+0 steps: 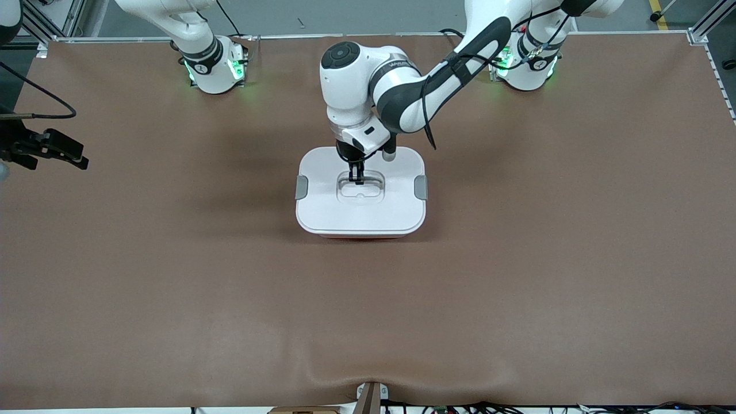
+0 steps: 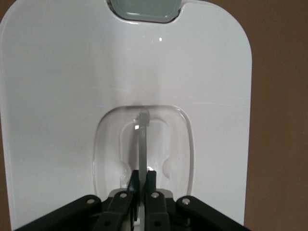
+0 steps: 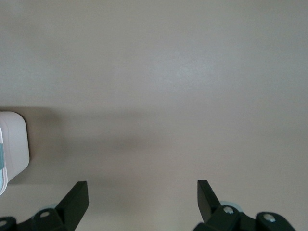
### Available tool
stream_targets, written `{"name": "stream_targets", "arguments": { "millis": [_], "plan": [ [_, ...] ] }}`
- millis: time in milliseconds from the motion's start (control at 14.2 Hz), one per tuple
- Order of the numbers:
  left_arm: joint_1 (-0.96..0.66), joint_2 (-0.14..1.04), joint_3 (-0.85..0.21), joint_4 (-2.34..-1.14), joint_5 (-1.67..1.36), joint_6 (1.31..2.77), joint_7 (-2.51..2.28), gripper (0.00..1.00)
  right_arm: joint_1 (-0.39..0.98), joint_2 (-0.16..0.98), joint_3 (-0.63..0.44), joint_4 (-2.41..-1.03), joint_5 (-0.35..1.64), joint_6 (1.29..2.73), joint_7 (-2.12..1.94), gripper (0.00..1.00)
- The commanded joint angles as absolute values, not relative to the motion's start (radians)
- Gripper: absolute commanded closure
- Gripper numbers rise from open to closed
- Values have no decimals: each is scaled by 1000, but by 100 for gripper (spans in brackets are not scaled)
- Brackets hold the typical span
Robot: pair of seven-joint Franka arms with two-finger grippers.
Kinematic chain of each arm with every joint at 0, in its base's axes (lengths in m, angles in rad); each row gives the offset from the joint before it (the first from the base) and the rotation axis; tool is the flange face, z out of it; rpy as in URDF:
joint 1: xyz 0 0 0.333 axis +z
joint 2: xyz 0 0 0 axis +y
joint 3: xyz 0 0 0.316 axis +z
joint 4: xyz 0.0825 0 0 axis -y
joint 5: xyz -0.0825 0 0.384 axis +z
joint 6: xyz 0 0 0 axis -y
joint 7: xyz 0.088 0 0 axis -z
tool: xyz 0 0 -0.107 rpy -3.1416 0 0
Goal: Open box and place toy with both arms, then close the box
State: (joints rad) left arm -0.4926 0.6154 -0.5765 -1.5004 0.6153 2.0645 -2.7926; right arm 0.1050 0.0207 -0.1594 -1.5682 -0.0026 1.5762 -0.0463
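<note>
Presently, from the front view, the box (image 1: 361, 192) sits on the brown table (image 1: 517, 276) near the middle, nearer the arms' bases than the camera's edge. Its white lid (image 1: 322, 210) is on, with a grey clip (image 1: 301, 187) at the right arm's end and another clip (image 1: 421, 187) at the left arm's end. A thin strip of pink tub shows under the lid's nearer edge. My left arm (image 1: 437, 80) reaches from its base down over the lid, and my left gripper (image 1: 357, 174) is set into the recessed handle (image 1: 360, 188) at the lid's centre. My right gripper (image 1: 57, 150) hangs at the right arm's end of the table, well apart from the box; that arm waits. I see no toy in this view.

Left wrist view: my left gripper (image 2: 142, 185) has its fingers (image 2: 152, 180) pressed together on the clear handle (image 2: 143, 144), which stands upright out of the oval recess. The lid (image 2: 57, 96) fills most of the view, lying flat, with one grey clip (image 2: 144, 10) at its edge.

Right wrist view: my right gripper (image 3: 142, 195) has its fingers (image 3: 76, 198) spread wide, with nothing between them, over bare table (image 3: 168, 72). A corner of the box (image 3: 12, 147) shows at the picture's edge, apart from the fingers.
</note>
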Motion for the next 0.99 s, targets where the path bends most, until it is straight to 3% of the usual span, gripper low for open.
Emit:
{"name": "stream_targets", "arguments": {
  "millis": [0, 917],
  "plan": [
    [-522, 634, -577, -1483, 680, 2048, -3026, 100, 110, 26, -160, -1559, -11, 1580, -40, 0],
    [-512, 632, -577, -1534, 684, 2048, -3056, 100, 100, 35, -163, -1551, 1, 1586, -43, 0]
  ]
}}
